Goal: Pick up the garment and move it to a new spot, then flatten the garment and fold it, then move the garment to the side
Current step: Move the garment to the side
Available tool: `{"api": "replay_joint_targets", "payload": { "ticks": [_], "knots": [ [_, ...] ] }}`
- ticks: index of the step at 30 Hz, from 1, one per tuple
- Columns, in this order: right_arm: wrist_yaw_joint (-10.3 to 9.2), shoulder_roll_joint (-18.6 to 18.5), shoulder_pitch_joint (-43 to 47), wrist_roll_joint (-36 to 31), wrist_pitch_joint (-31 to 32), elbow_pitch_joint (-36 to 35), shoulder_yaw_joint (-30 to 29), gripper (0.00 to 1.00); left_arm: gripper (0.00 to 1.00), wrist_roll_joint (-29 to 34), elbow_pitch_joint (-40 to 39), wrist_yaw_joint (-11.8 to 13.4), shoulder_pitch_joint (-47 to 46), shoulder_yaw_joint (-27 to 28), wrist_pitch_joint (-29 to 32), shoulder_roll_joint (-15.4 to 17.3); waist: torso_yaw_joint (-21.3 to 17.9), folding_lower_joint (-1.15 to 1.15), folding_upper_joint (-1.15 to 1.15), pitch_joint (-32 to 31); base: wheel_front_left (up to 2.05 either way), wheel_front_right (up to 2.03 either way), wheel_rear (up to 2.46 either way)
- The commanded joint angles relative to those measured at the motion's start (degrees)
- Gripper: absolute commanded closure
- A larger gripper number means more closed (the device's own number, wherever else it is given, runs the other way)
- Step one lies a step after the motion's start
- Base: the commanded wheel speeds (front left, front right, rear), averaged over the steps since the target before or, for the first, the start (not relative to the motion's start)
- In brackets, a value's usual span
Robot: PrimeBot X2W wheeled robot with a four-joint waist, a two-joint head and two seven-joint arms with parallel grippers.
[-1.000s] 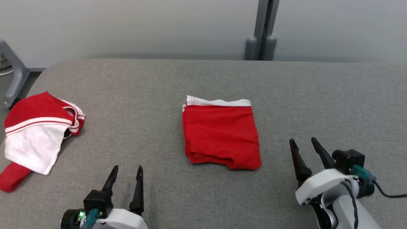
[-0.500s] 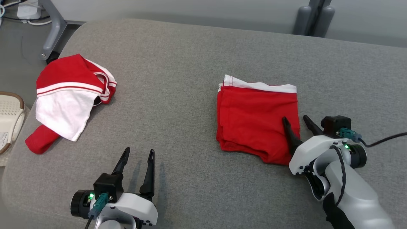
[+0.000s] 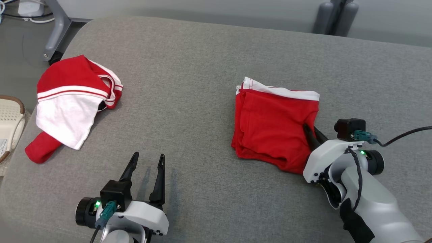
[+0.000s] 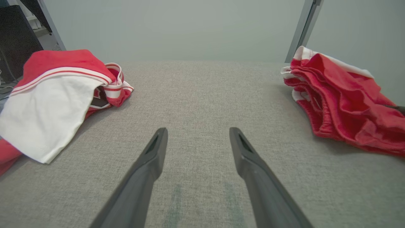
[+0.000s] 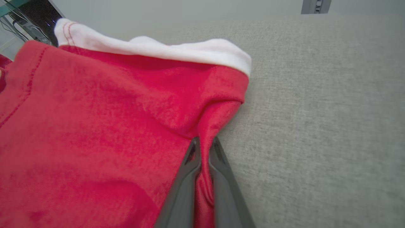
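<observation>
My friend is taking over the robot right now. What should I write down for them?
Right tool: shut, pinching the right edge of the folded red garment.
Left tool: open and empty, low over the grey table near its front.
Things: the folded red garment lies mid-table. A crumpled red-and-white garment lies at the table's left edge.
Done: the folding looks finished and the grip is made.
Left: carry the folded red garment to the side and let go.
</observation>
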Motion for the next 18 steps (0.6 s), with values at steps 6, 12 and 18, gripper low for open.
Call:
{"api": "replay_joint_targets", "payload": {
  "ticks": [6, 12, 18],
  "knots": [
    [-0.04, -0.8, 1.7, 2.0, -1.5, -0.4, -0.4, 1.00, 0.00, 1.8, -0.3, -0.8, -0.3, 0.6, 0.0, 0.2, -6.8, 0.00, 0.00, -2.3, 0.00, 0.00, 0.00],
    [-0.04, -0.8, 3.4, 2.3, -1.5, -2.2, -0.7, 1.00, 0.00, 2.5, -0.3, -1.7, -1.1, 0.3, 0.0, 0.2, -14.4, 0.00, 0.00, -3.1, 0.00, 0.00, 0.00],
    [-0.04, -0.7, 5.6, 1.7, -1.6, -4.7, -2.6, 1.00, 0.00, 3.1, -0.1, -2.2, -1.4, 0.3, 0.0, 0.2, -23.6, 0.00, 0.00, -3.5, 0.00, 0.00, 0.00]
  ]
}}
